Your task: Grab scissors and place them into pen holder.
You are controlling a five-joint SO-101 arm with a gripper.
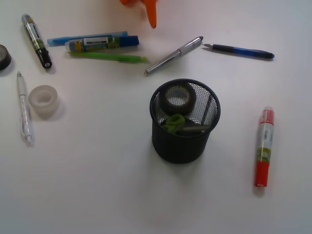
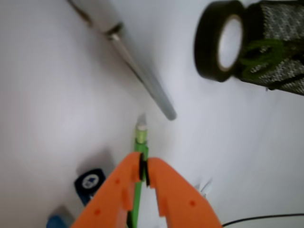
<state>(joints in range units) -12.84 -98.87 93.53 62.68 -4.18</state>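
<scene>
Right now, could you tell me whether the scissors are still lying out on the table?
No, the scissors sit inside the pen holder, their green handles showing below its rim.

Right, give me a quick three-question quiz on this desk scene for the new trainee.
1. True or false: the scissors lie inside the pen holder.
2. What shows through the holder's mesh? A) tape roll B) red marker C) white pen
3. Fill in: the gripper's jaws are ____.
Key: 1 true; 2 A; 3 shut.
</scene>
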